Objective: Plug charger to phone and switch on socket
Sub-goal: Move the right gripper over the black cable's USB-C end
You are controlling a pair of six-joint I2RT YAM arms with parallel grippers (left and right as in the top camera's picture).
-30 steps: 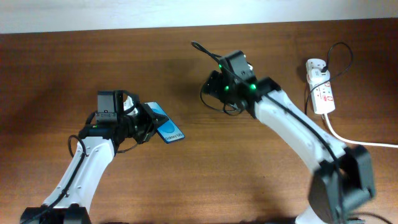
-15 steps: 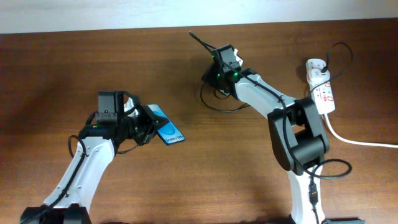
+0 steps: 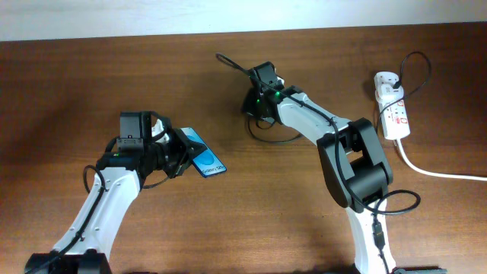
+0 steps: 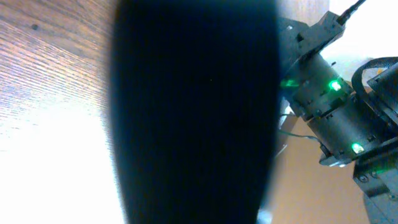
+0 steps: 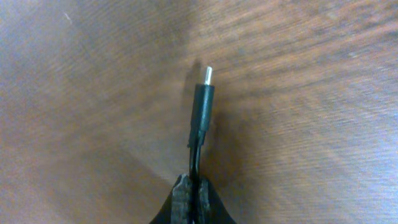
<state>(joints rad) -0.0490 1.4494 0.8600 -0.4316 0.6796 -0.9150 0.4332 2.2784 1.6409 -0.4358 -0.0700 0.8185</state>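
Overhead shows one phone (image 3: 205, 158) pinched by the left gripper (image 3: 181, 152) and one socket (image 3: 393, 106); the right gripper (image 5: 191, 188) jaws pinch one charger (image 5: 203, 109)

Left arm (image 3: 103, 199) and right arm (image 3: 308, 116) wear white shells over black joints, the right green-lit.

Overhead: soft, even light from above. Desk (image 3: 243, 221) mid-brown, slightly darker toward upper left; pale, overexposed band along top edge. Shadows beside arms faint and short. Blue screen of phone (image 3: 205, 159) bright, no glare. Green LEDs (image 3: 259, 97) glow on right arm (image 3: 308, 122). Focus fair throughout.

Left wrist: black mass (image 4: 193, 112), wholly defocused, fills centre. Desk at lower left blown out white. Right arm fairly sharp behind, LEDs flaring.

Right wrist: charger (image 5: 203, 106) tip sharp, metal catching light, soft shadow to its left. Desk grain smeared, bluish cast at left. Right hand (image 5: 191, 190) soft at bottom edge.
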